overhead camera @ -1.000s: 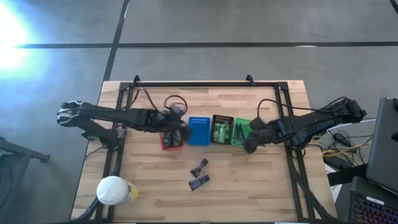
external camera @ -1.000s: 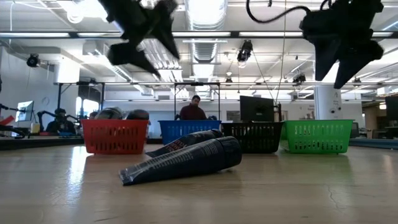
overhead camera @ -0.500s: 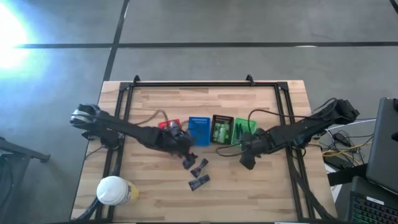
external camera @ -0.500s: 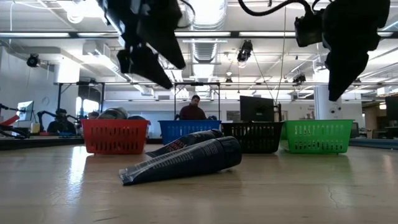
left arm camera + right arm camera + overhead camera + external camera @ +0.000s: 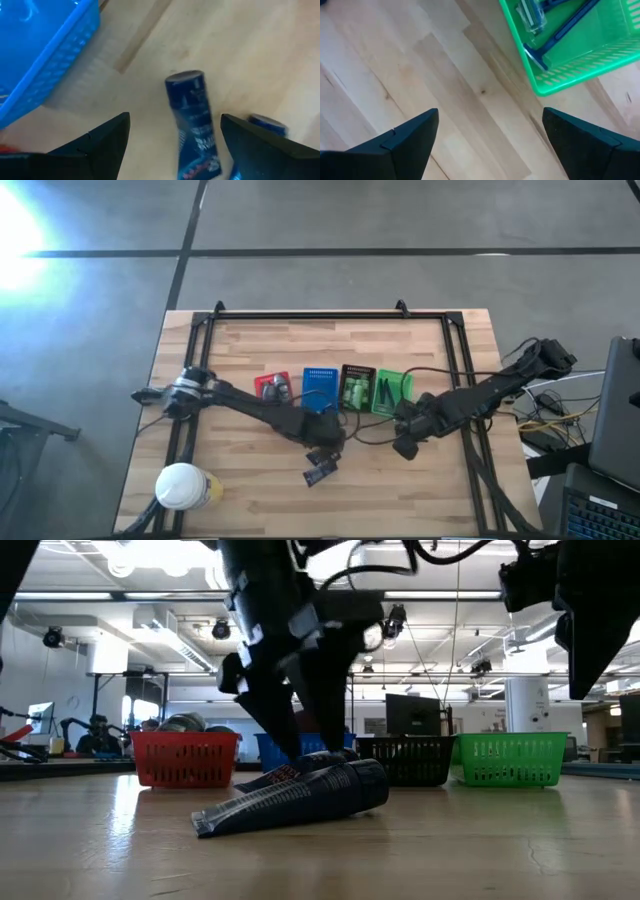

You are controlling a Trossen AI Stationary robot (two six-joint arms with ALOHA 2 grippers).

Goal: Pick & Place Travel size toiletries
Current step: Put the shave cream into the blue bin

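Two dark tubes lie on their sides on the wooden table, one (image 5: 320,473) nearer the near edge, the other (image 5: 327,451) just beyond it. In the low view they are the front tube (image 5: 300,798) and the rear tube (image 5: 305,766). My left gripper (image 5: 320,434) (image 5: 300,735) is open and low over the farther tube (image 5: 192,125), with a finger on either side of its cap end; the second tube (image 5: 267,125) lies beside it. My right gripper (image 5: 405,442) (image 5: 490,111) is open above bare table, near the green tray (image 5: 560,55), which holds thin razor-like pieces (image 5: 560,30).
Four small trays stand in a row mid-table: red (image 5: 272,387) with dark items, blue (image 5: 320,390), black (image 5: 357,387) with green bottles, green (image 5: 392,390). A white-topped yellow container (image 5: 183,487) sits at the near left corner. A person (image 5: 312,718) is in the room behind.
My left gripper has moved from above the red tray toward the table's near edge and right, and come down over the two tubes. My right gripper has moved from beside the green tray toward the near edge. The tubes have stayed where they were.
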